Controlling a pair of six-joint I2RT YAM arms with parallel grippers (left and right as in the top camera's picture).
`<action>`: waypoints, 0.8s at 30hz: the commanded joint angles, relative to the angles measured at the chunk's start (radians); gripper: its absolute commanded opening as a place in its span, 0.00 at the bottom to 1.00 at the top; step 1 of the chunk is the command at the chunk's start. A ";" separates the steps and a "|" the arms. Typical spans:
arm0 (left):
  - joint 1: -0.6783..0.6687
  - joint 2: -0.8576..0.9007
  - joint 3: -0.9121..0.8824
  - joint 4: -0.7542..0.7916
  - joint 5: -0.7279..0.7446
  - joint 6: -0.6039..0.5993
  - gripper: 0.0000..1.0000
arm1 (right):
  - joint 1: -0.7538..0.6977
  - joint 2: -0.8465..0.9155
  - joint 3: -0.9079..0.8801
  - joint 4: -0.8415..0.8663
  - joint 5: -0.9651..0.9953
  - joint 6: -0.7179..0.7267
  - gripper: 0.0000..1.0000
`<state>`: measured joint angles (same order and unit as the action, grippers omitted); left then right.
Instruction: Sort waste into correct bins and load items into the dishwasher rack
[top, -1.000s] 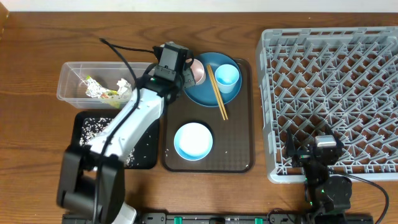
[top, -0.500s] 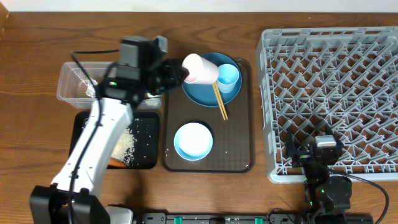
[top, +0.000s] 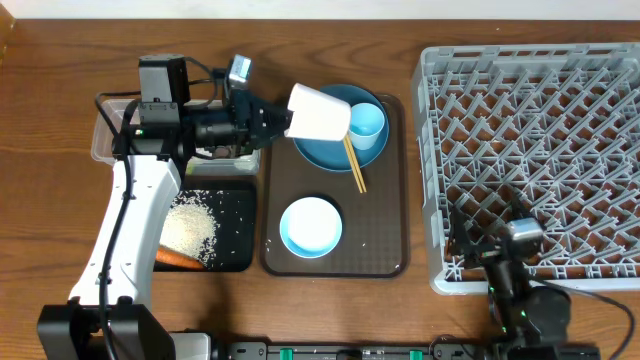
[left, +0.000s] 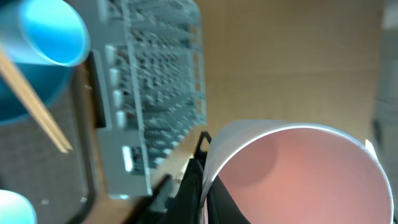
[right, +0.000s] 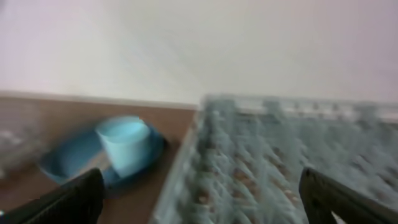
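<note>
Your left gripper (top: 280, 122) is clamped on the rim of the pink cup (top: 320, 112). It holds the cup tipped on its side in the air over the blue plate (top: 325, 155). In the left wrist view the cup's mouth faces the camera and shows its pink inside. The blue cup (top: 367, 122) stands upright on that plate, just beside the raised pink cup. Two chopsticks (top: 351, 160) lie together across the plate's near edge and onto the brown serving tray (top: 390, 255). The pale blue bowl (top: 311, 226) sits upright on the same tray, nearer you than the plate.

To the left on the surface, the black tray (top: 237, 238) holds a heap of white rice (top: 190, 228) with scattered grains around it. An orange carrot (top: 180, 260) lies at the tray's near edge. The clear tub (top: 105, 140) sits behind the black tray. Your left arm covers most of the tub, so its contents cannot be made out.

The dishwasher rack (top: 540, 130) fills the right side. Your right gripper (right: 200, 180) sits at the rack's near edge with its fingers spread wide apart, holding nothing.
</note>
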<state>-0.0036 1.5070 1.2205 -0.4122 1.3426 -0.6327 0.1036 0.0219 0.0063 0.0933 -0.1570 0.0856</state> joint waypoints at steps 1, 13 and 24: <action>0.002 -0.003 -0.005 0.002 0.113 -0.009 0.06 | 0.028 0.000 0.013 0.045 -0.207 0.158 0.99; 0.002 -0.003 -0.005 0.002 0.153 -0.010 0.07 | 0.028 0.347 0.573 -0.338 -0.655 0.334 0.99; -0.002 -0.003 -0.005 0.001 0.229 -0.010 0.06 | 0.027 0.720 0.855 -0.212 -1.029 0.389 0.99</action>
<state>-0.0036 1.5070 1.2205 -0.4118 1.5276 -0.6331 0.1036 0.7105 0.8455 -0.1215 -1.0801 0.4271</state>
